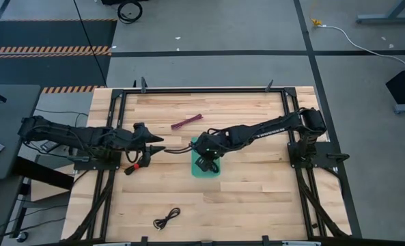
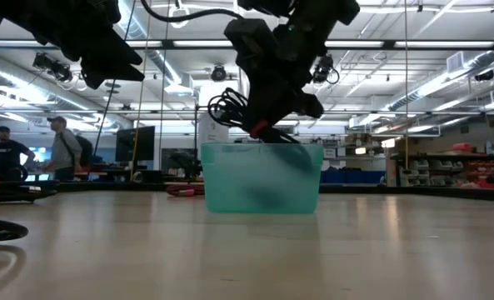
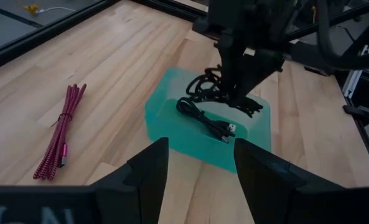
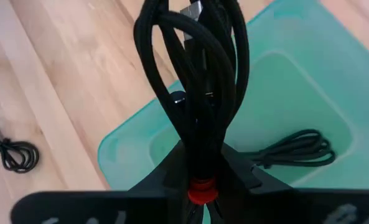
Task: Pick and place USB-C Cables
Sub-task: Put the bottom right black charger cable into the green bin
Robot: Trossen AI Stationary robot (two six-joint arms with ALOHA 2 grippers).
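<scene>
The black cable bundle (image 4: 200,93) hangs right over the teal tray (image 1: 206,169), pinched in the right claw (image 4: 200,180); the claw is clamped on it just by its red tie (image 4: 200,191), which looks like a good spot, since the tie keeps the loops together; held there, the bundle looks ready to be let go so it drops inside. The loops are thin, black and bunched, and they stick out past the claw in long bends.

One more black cable (image 3: 206,118) already lies flat in the tray, with its small plug at one end; so the tray seems to be where the cables go.

Three more cables are not in yet; a maroon-purple one (image 1: 186,122) lies on the desk (image 1: 257,191) at the far side, left of the tray, a small black one (image 1: 166,219) lies at the near side, and a black one with a red tie lies by the left claw.

The left claw (image 3: 198,165) waits just left of the tray, fingers apart and holding nothing, out of the way.
</scene>
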